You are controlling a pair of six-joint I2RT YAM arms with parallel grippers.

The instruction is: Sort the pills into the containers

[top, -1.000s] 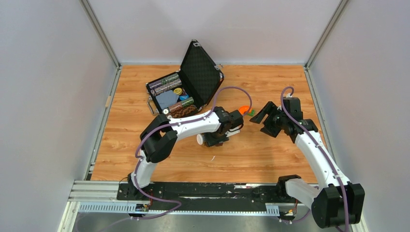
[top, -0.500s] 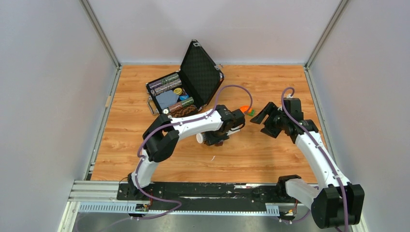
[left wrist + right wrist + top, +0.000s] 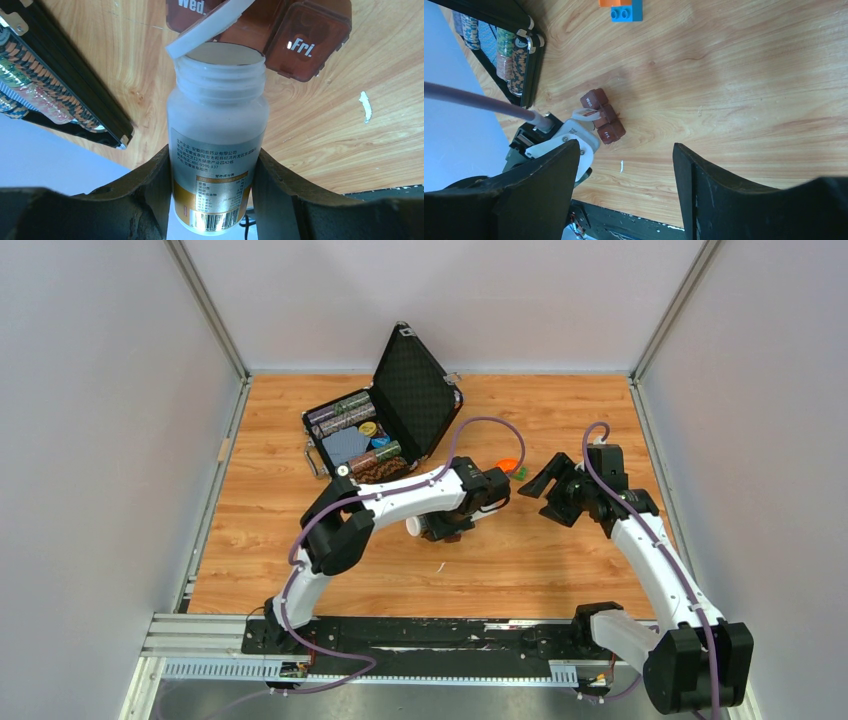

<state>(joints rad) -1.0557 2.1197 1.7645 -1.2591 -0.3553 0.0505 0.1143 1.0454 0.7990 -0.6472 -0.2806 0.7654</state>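
chg: L arm leaned in a bit | L gripper tight on bottle, mouth at containers | R gripper jaws apart, empty | pour prob. soon

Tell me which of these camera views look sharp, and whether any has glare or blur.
Left wrist: the white bottle is sharp, its label print crisp, and the Fri. lid on the containers reads clearly. Right wrist: the table grain is sharp, but the containers look small, lettering barely legible. Top external: even light, soft shadows, no strong glare.
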